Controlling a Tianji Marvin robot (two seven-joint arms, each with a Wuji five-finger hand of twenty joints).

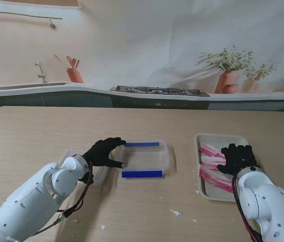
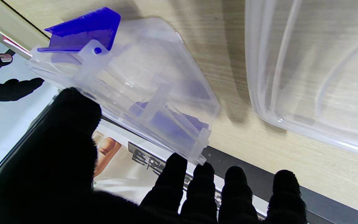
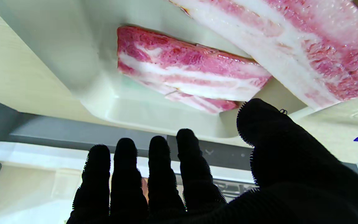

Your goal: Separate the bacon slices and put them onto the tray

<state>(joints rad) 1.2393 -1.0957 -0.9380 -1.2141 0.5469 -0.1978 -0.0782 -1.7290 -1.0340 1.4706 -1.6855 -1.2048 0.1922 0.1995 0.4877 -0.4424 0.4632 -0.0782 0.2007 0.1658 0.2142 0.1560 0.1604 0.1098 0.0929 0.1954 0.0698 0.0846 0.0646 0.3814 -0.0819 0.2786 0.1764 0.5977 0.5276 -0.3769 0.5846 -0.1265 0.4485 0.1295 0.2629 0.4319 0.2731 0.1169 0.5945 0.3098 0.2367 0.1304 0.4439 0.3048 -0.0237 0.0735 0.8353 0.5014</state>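
Three bacon slices (image 1: 213, 164) lie spread apart on the tray (image 1: 221, 138) at the counter's (image 1: 41, 131) right side. The right hand (image 1: 238, 158) hovers over them, fingers spread, holding nothing. The left hand (image 1: 104, 152), fingers apart, rests beside the clear box (image 1: 144, 159).

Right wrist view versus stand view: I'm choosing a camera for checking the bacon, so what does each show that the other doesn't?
Only the right wrist view shows the bacon slices close enough to see their fat streaks and a gap between two slices. Only the stand view shows the left robot hand at the clear container, the lid beside it, and the whole table. Both show the right robot hand, open over the tray.
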